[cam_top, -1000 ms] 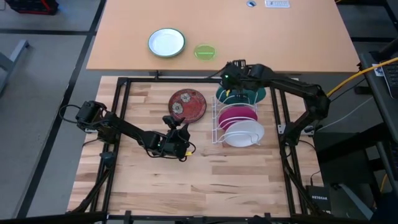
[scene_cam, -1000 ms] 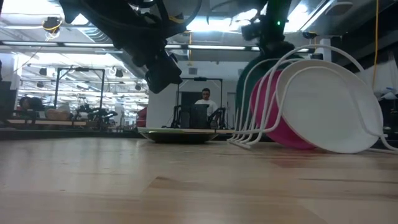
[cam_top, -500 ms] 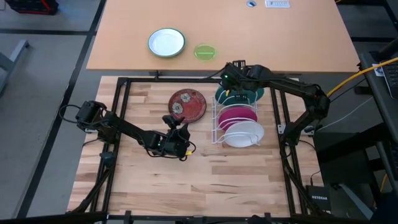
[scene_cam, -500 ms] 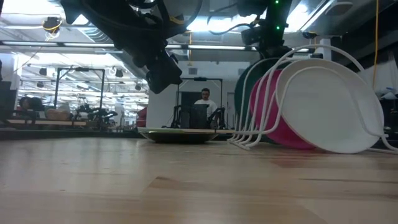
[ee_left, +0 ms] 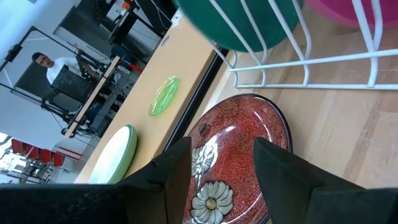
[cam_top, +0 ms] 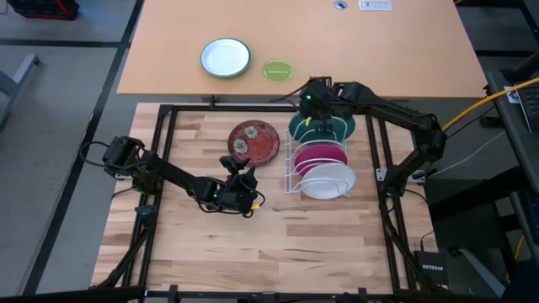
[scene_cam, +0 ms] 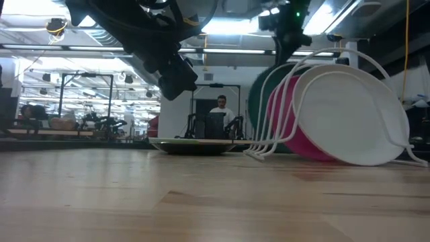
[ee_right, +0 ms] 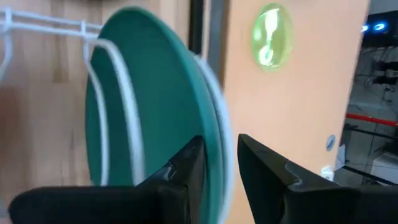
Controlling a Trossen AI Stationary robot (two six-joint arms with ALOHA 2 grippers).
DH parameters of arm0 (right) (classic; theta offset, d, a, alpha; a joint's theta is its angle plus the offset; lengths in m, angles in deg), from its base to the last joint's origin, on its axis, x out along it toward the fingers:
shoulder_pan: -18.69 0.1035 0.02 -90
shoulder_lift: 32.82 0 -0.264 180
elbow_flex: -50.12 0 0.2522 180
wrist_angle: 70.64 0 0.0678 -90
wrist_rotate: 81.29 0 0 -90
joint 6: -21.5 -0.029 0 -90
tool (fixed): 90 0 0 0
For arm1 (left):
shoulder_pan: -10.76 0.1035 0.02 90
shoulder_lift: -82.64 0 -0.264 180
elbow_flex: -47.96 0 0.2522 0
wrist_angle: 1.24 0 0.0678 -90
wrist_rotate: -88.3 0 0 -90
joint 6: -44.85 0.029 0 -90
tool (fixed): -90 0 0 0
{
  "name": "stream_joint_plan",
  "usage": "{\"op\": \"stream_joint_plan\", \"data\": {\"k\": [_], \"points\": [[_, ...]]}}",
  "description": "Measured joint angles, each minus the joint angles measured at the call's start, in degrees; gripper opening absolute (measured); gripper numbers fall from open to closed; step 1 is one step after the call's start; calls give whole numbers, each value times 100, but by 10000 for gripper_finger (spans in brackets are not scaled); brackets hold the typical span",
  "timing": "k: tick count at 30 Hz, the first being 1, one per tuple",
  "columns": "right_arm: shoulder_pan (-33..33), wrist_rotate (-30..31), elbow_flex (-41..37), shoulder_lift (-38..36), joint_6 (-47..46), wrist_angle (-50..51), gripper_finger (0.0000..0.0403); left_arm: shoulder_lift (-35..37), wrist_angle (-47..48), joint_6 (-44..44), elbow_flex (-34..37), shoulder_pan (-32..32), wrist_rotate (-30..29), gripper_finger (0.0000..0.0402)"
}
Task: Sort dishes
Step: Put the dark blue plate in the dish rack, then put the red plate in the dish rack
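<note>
The large teal plate (cam_top: 322,128) stands on edge in the far slot of a white wire rack (cam_top: 291,172), with the magenta-pink plate (cam_top: 320,156) and the plain white plate (cam_top: 330,179) in the slots nearer the table's front. My right gripper (cam_top: 313,108) is part open around the teal plate's rim. The dark red speckled bowl (cam_top: 253,140) sits on the wooden table left of the rack. My left gripper (cam_top: 238,178) hovers open and empty just on the near side of the bowl, pointing at it (ee_left: 239,162). My right gripper has the teal plate's upper rim (ee_right: 219,155) between its two parted fingers, one finger on each side. The fingers come from above, pointing down. The plate stands nearly upright with its lower edge in the rack, between the white wires (ee_right: 118,118).
A white plate with a green rim (cam_top: 226,57) and a small lime-green dish (cam_top: 276,70) lie on the tan table beyond the far edge. A black frame (cam_top: 168,114) runs around the work area. A person (scene_cam: 222,111) sits in the room behind.
My right gripper has risen a little and gone slightly toward the table's far-left with the teal plate's rim. The plate has tipped slightly more toward the far side in its slot. The rack and the other two plates have shifted slightly the same way.
</note>
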Motion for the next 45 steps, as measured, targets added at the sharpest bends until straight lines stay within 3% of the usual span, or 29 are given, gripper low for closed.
{"op": "stream_joint_plan", "data": {"k": [10, 18, 32, 35, 40, 45], "points": [[-2, -98, 702, -4, 14, 613, 100, 0, 3, 2, 0, 0, 0, 160], [-7, -97, 733, -7, 25, 1332, 99, -2, 11, 4, 0, 0, 0, 160], [0, 4, 735, -7, -83, 1395, 99, 408, 185, 44, 0, 172, 28, 160], [0, 11, 875, -6, -83, 1453, 99, 674, 771, -585, 0, 443, 602, 160], [0, 20, 1331, -7, -80, 1459, 99, 970, 1914, -1861, 0, 1352, 2691, 160], [0, -12, 1900, -9, -83, 1357, 99, 958, 2120, -2254, 21, 2374, 3771, 160]]}}
